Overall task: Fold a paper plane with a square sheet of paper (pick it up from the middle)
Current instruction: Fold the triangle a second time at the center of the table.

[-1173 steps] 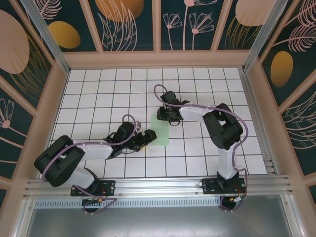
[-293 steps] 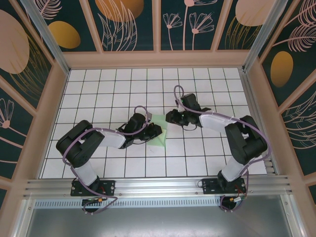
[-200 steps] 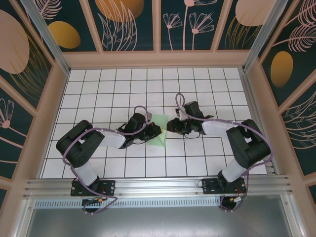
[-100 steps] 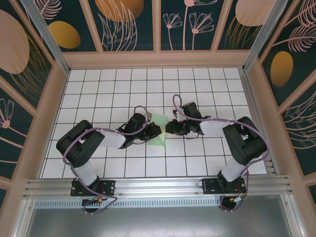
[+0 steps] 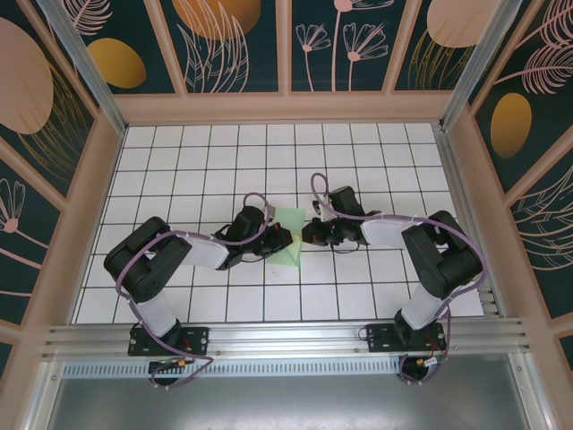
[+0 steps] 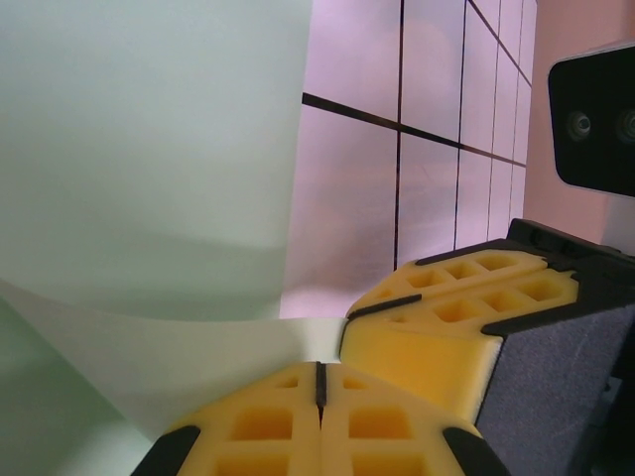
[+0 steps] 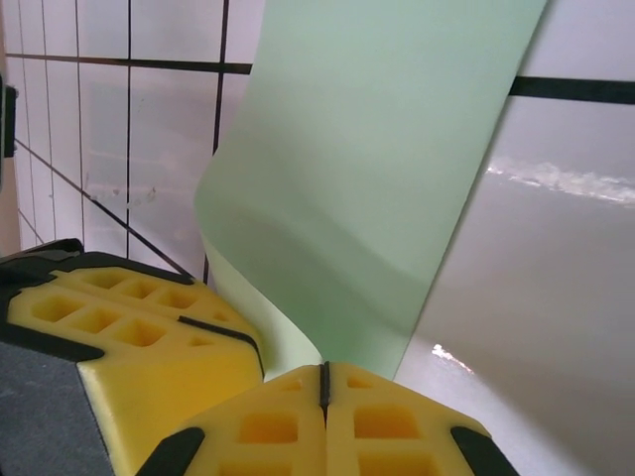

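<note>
The square sheet of paper point(image 5: 292, 245), pale mint green, lies folded on the white grid table between my two grippers, with one edge curled up off the tiles. My left gripper point(image 5: 283, 236) is shut, and the raised edge of the sheet point(image 6: 149, 149) runs into its fingertips point(image 6: 268, 416). My right gripper point(image 5: 308, 235) meets it from the right, shut on the same curled edge point(image 7: 377, 169). The two pairs of yellow fingers touch side by side: the right one's finger point(image 6: 437, 332) shows in the left wrist view, the left one's point(image 7: 149, 327) in the right wrist view.
The white grid table point(image 5: 197, 170) is ringed by a low pink wall point(image 5: 286, 107) and patterned panels. An aluminium rail point(image 5: 269, 340) crosses the near edge by both arm bases. Both forearms lie low over the tiles on either side of the paper.
My right gripper slid toward the arm bases to the paper's raised edge and closed there. The left gripper moved a little right and shut.
</note>
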Controlling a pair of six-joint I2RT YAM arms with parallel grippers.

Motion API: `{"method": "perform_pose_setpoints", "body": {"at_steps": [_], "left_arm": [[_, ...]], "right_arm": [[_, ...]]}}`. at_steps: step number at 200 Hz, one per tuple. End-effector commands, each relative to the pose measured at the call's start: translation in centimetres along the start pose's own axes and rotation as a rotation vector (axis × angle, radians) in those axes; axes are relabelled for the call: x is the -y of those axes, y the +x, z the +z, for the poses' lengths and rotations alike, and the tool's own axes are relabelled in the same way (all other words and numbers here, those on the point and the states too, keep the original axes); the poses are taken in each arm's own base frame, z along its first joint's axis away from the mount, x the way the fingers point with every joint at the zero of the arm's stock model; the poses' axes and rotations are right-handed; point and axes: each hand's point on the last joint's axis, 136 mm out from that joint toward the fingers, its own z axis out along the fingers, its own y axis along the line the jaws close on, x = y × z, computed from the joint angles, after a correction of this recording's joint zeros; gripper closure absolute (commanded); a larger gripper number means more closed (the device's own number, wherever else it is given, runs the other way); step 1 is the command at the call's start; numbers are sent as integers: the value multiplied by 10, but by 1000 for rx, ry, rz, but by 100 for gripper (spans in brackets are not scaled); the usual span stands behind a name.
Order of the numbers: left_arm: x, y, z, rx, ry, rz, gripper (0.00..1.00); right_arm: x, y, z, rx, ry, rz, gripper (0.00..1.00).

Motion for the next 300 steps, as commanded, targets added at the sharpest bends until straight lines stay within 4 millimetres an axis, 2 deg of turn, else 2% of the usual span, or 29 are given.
{"method": "perform_pose_setpoints", "body": {"at_steps": [1,30,124,300], "left_arm": [[18,-3,-4,10,52,30,92],[15,-3,-4,8,31,44,88],[16,-1,6,-33,43,54,86],[3,3,15,-67,-8,52,88]], "right_arm": [[0,-14,1,36,22,-26,98],[5,-17,1,40,41,-21,98],[13,-19,8,27,80,-17,98],[24,-17,13,11,119,6,97]]}}
